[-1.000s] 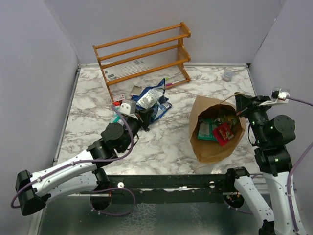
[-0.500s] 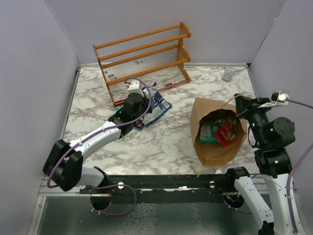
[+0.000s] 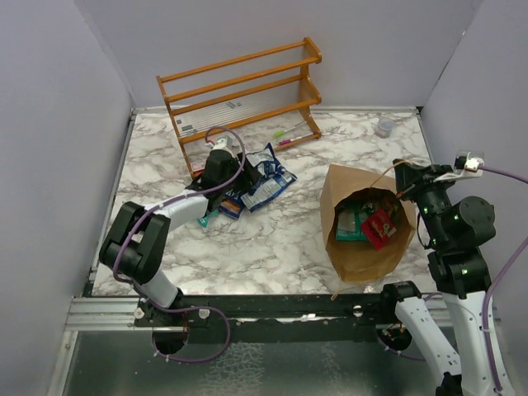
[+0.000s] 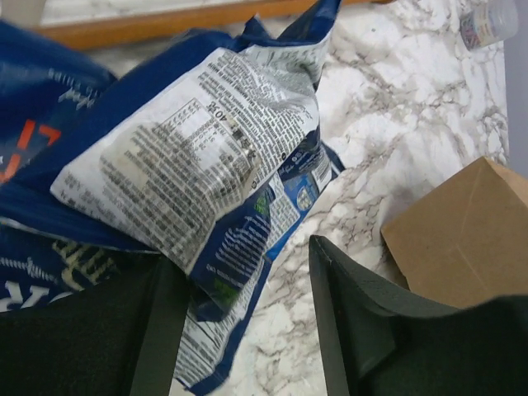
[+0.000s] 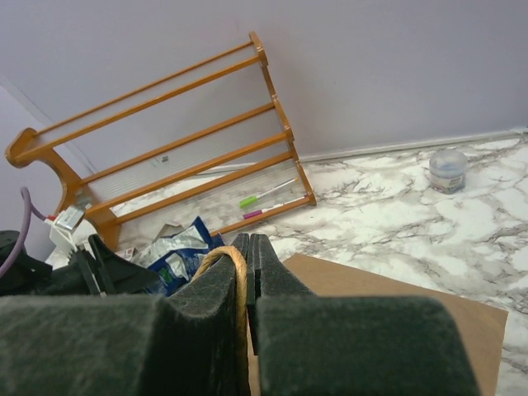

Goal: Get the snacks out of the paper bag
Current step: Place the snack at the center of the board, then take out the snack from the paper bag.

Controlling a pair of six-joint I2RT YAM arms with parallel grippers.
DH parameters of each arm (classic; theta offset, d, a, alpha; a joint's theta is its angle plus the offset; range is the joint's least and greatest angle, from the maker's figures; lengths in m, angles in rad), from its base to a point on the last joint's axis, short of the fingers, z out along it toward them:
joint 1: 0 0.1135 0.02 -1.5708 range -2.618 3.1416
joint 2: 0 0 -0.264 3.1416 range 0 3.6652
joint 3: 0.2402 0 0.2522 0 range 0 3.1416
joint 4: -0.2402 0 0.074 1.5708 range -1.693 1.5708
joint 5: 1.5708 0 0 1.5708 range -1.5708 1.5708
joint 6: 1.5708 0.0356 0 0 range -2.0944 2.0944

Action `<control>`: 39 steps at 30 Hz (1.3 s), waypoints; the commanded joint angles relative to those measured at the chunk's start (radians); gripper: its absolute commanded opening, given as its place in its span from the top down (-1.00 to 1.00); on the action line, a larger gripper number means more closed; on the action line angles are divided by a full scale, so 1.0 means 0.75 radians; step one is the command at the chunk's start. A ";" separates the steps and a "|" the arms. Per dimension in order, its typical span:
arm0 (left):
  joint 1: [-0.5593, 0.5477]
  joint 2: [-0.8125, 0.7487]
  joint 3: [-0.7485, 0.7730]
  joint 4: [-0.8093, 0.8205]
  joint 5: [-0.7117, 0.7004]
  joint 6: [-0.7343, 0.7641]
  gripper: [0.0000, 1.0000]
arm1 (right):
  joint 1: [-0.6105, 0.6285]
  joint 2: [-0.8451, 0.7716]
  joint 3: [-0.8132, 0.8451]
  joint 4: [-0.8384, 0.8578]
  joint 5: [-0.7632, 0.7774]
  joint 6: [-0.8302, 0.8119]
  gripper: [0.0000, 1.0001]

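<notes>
The marble counter (image 3: 289, 239) fills the top view, with a wooden rack (image 3: 244, 79) lying tipped at about 11 o'clock near the back wall. The paper bag (image 3: 355, 256) sits at roughly 4 o'clock from the counter's middle, its mouth open toward the camera. Inside it lie a teal packet (image 3: 348, 221) and, just beside that, a red-marked packet (image 3: 378, 227). The snacks (image 3: 264, 181) already outside lie in a loose overlapping heap at about 10 o'clock, just in front of the rack and well apart from the bag. The right arm reaches in from 3 o'clock to the bag's far rim, and its wrist view shows the right pincer (image 5: 247, 247) closed tight on the bag's twisted paper handle (image 5: 223, 256), the loop squeezed between the two pads. The left arm stretches to the heap, and the left pincer (image 4: 239, 322) is spread wide. The lower end of a blue-and-white packet (image 4: 206, 157), printed side up, lies between its fingers, though I cannot tell whether either finger touches it. A small clear jar (image 3: 384, 126) stands alone at 1 o'clock, near the back corner.
</notes>
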 commanded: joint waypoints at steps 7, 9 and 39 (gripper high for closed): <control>-0.012 -0.407 -0.171 -0.060 0.071 0.073 -0.61 | 0.003 0.013 -0.016 0.051 -0.034 -0.030 0.96; -0.043 -0.491 -0.191 -0.102 0.052 0.102 -0.62 | 0.003 0.024 -0.016 0.058 -0.042 -0.026 0.96; -1.329 0.065 0.316 0.191 -0.497 0.629 -0.16 | 0.003 0.109 0.032 0.091 -0.413 -0.044 0.95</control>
